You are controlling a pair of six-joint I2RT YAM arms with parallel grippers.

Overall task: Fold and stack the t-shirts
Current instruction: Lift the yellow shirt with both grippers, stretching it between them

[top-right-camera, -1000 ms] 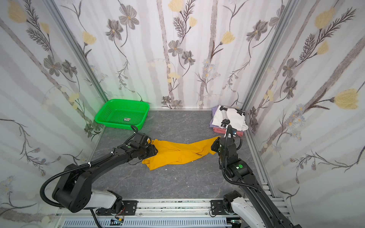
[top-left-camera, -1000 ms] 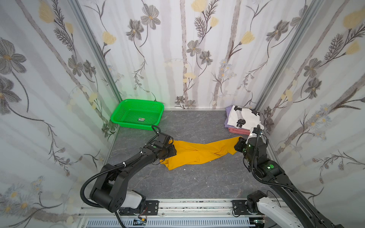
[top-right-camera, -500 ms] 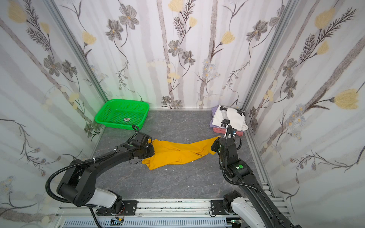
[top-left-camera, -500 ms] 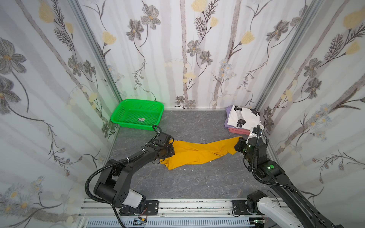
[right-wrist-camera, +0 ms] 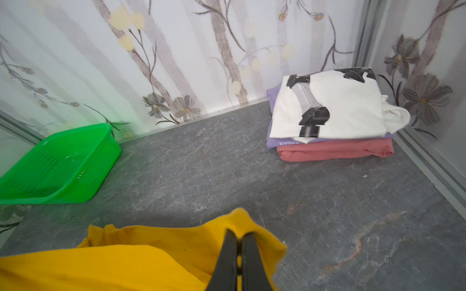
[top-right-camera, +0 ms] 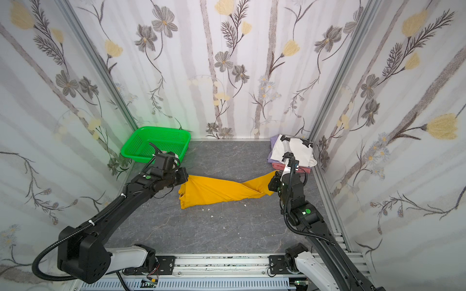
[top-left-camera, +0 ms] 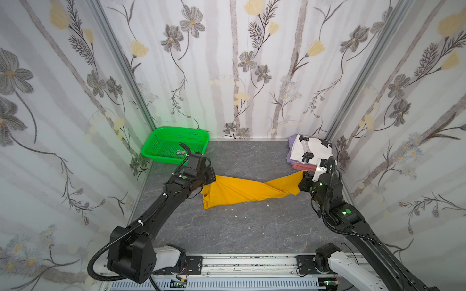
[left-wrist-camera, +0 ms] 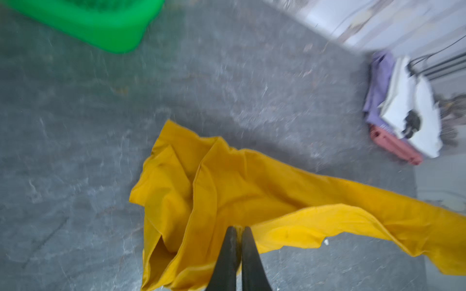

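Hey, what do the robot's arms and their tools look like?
The left arm and right arm are black with white base segments, ribbed black cable hoses and a green dot each. White ties band the left arm. The left tool and right tool have slim tapered black fingers.

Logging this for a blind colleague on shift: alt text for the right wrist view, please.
The right gripper is shut on an edge of the mustard-yellow t-shirt. Beyond it on the grey table, by the wall, folded tees are piled: white printed tee over lavender tee over salmon-pink tee. A green basket stands apart from them.
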